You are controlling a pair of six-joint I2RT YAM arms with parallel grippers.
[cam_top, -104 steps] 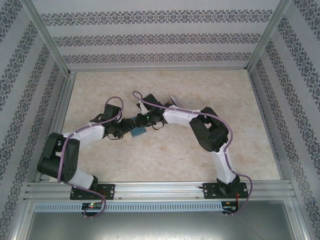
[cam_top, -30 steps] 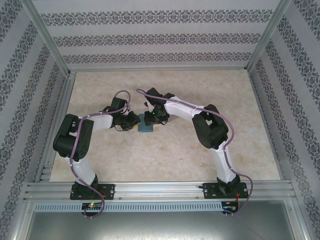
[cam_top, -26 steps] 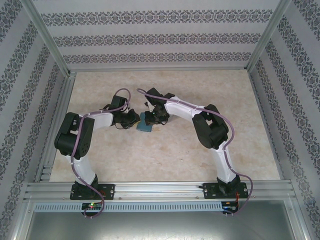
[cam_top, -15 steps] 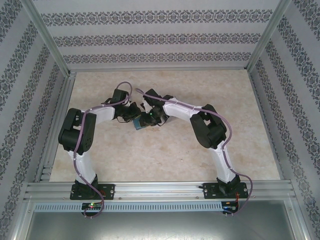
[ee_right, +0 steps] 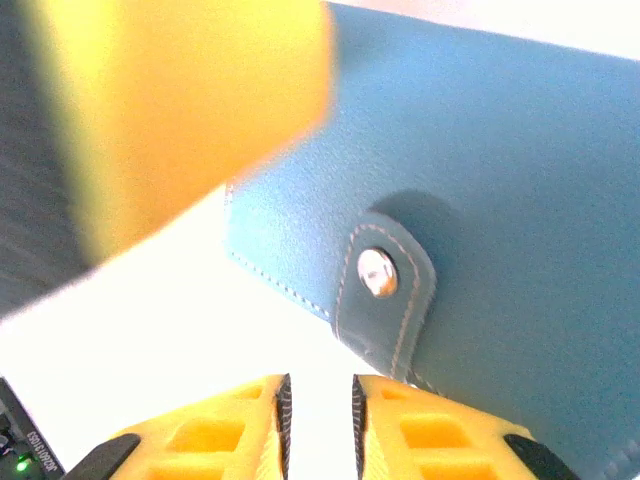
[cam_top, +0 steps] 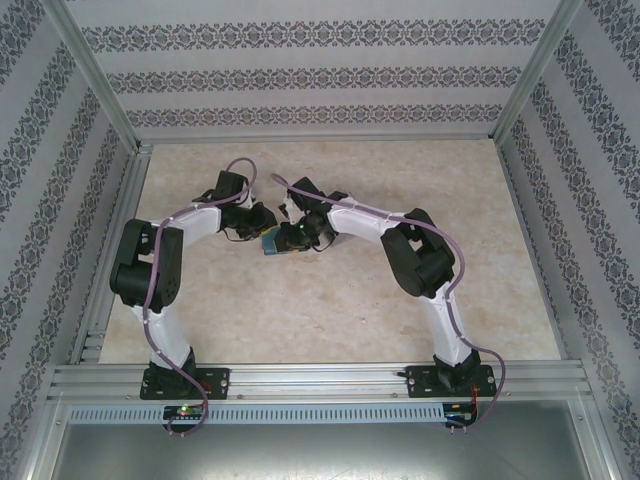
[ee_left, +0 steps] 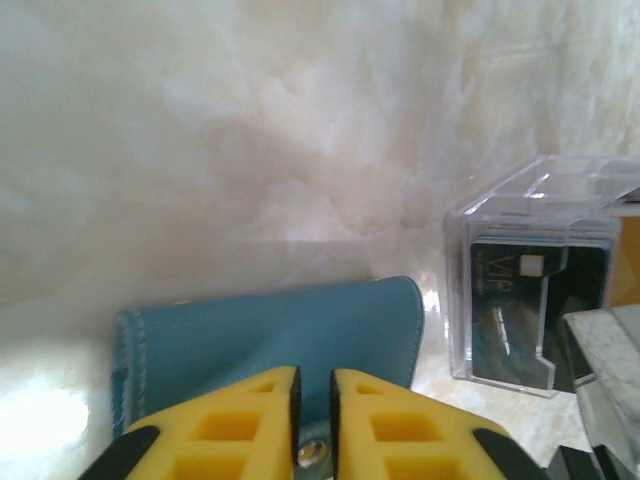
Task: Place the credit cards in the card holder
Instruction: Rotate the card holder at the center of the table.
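The teal-blue card holder (cam_top: 271,244) lies closed on the table between my two grippers. In the left wrist view its cover (ee_left: 270,335) runs under my left gripper (ee_left: 316,400). That gripper's yellow fingers are shut to a thin slit, through which the strap's metal snap (ee_left: 313,455) shows. The right wrist view has the strap tab and snap (ee_right: 377,272) just ahead of my right gripper (ee_right: 320,410), which is nearly shut with nothing between its fingers. A dark credit card (ee_left: 520,300) stands in a clear plastic tray (ee_left: 540,195). An orange card edge (ee_left: 628,262) shows behind it.
The clear tray stands right of the card holder in the left wrist view, close to it. Metal frame rails (cam_top: 110,250) and patterned walls (cam_top: 320,70) bound the marble tabletop (cam_top: 300,310). A blurred yellow finger of the left gripper (ee_right: 190,110) hangs over the holder's corner.
The left arm has swung toward the back and its gripper has closed in on the right one. The card holder has shifted slightly left and back between them.
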